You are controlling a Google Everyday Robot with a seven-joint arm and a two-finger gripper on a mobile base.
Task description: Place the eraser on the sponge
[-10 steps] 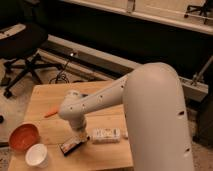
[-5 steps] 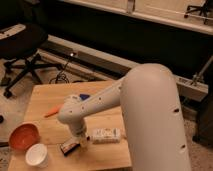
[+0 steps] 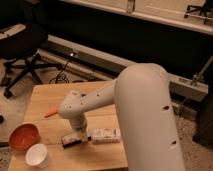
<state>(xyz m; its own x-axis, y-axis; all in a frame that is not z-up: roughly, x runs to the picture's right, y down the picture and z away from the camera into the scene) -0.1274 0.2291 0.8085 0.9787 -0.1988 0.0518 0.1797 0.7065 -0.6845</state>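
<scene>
The eraser, a flat dark bar with a pale edge, lies on the wooden table near its front edge. My gripper hangs from the white arm and comes down right over the eraser's right end, at or very near touching it. The sponge is hidden from view, with the arm covering the middle of the table.
A pale packet with a white cap lies just right of the eraser. An orange bowl and a white cup stand at the front left. An orange carrot-like stick lies left of the arm. A black office chair stands beyond the table.
The wrist has dropped lower and the gripper has come down onto the eraser's spot. The eraser has turned and shifted slightly; the packet, bowl and cup have stayed where they were.
</scene>
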